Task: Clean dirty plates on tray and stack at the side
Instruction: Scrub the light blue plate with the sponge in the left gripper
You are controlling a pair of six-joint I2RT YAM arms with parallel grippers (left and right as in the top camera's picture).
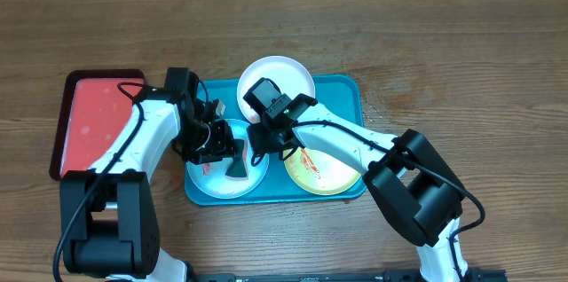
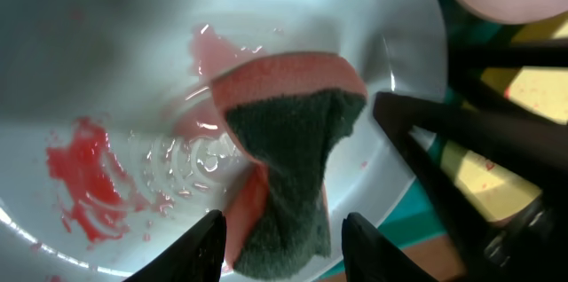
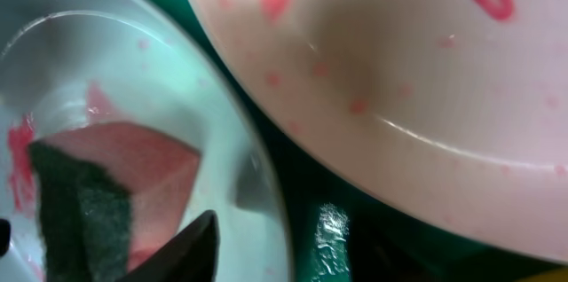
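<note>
The teal tray (image 1: 348,91) holds three plates: white (image 1: 288,71) at the back, light blue (image 1: 211,184) front left, yellow-green (image 1: 330,176) front right. A pink sponge with a dark green scouring side (image 2: 293,140) stands bent on the light blue plate (image 2: 133,51), beside red smears. My left gripper (image 2: 284,238) is open around the sponge, with a gap at the right finger. My right gripper (image 3: 284,251) hovers over the light blue plate's right rim (image 3: 266,167). Both of its fingers show, one on each side of the rim. The smeared white plate (image 3: 426,69) lies beyond it.
A smaller red dark-rimmed tray (image 1: 98,122) lies left of the teal tray, under the left arm. The left arm reaches over the teal tray's left part, the right arm over its middle and right. Bare wooden table (image 1: 461,43) surrounds the trays.
</note>
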